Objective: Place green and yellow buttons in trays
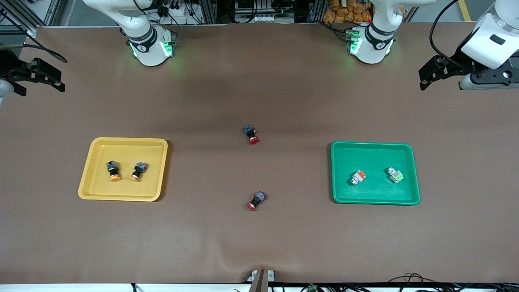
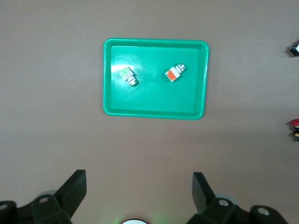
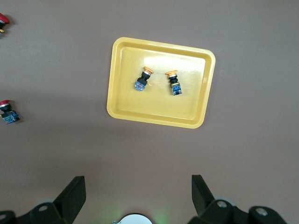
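The yellow tray (image 1: 121, 154) toward the right arm's end holds two dark buttons with orange-yellow caps (image 1: 113, 170) (image 1: 138, 170), both lying on their sides. In the green tray (image 1: 373, 158) toward the left arm's end lie a white orange-topped button (image 1: 358, 177) and a white green-topped button (image 1: 395, 174). My left gripper (image 2: 138, 179) hangs open and empty high over the bare table beside the green tray (image 2: 154, 100). My right gripper (image 3: 138, 182) is likewise open and empty, high beside the yellow tray (image 3: 159, 109).
Two dark buttons with red caps lie on the brown table between the trays, one (image 1: 251, 134) farther from the front camera, one (image 1: 256, 200) nearer. Both arm bases stand along the table's edge farthest from the front camera.
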You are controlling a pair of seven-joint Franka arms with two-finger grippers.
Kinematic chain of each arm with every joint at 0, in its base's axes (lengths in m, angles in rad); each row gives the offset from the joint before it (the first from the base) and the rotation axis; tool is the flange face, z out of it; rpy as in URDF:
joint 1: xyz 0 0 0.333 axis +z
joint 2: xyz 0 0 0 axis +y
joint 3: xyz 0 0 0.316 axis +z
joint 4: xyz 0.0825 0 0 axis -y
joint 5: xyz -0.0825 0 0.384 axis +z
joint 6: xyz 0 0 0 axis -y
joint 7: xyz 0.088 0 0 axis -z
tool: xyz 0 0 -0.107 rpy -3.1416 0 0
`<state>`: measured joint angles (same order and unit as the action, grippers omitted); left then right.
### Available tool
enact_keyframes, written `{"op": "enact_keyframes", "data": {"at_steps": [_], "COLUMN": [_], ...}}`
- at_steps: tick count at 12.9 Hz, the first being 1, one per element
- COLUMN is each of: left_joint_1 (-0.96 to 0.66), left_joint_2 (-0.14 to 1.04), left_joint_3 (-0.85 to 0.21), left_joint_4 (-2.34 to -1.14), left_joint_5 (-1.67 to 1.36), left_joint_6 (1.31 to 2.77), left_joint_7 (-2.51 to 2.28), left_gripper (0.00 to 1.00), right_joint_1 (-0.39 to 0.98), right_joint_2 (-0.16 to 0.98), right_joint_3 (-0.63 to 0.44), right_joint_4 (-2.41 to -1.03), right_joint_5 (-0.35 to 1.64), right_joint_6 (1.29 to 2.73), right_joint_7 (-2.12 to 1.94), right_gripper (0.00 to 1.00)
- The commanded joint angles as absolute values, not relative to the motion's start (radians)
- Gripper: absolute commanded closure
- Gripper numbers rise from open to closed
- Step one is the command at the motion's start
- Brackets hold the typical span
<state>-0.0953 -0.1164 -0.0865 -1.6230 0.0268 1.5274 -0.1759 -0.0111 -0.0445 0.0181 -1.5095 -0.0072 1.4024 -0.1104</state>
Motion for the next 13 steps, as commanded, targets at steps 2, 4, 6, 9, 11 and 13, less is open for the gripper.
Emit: {"op": "enact_keyframes", "data": {"at_steps": [2,4,6,9,11,13], "left_joint_1": [-0.081,-0.077,-0.078,-0.078,-0.077,-0.077], "left_joint_2": [-0.132,-0.127,-0.123,-0.123,-0.121,-0.121], "left_joint_3": [-0.094,-0.091,-0.091,-0.092,-0.092,-0.092], "left_joint_4": [-1.618,-1.609,-1.589,-1.589,-1.588,-1.588], "left_joint_5": [0.032,0.032,0.038,0.037,0.035,0.035], "left_joint_6": [1.516,1.516,1.5,1.49,1.474,1.471], "left_joint_7": [-0.167,-0.161,-0.173,-0.166,-0.158,-0.16], "left_gripper": [0.0,0.0,0.0,0.0,0.0,0.0], "right_joint_1": [-0.008,-0.008,-0.006,-0.005,-0.005,-0.006], "right_joint_2": [-0.078,-0.078,-0.077,-0.077,-0.077,-0.075], "right_joint_3": [0.018,0.018,0.018,0.018,0.018,0.018], "right_joint_4": [-1.543,-1.543,-1.543,-1.543,-1.543,-1.543], "right_joint_5": [-0.028,-0.028,-0.028,-0.028,-0.028,-0.026], "right_joint_6": [1.416,1.414,1.416,1.416,1.416,1.417], "right_joint_7": [-0.123,-0.123,-0.123,-0.121,-0.123,-0.121], "right_gripper": [0.0,0.0,0.0,0.0,0.0,0.0]}}
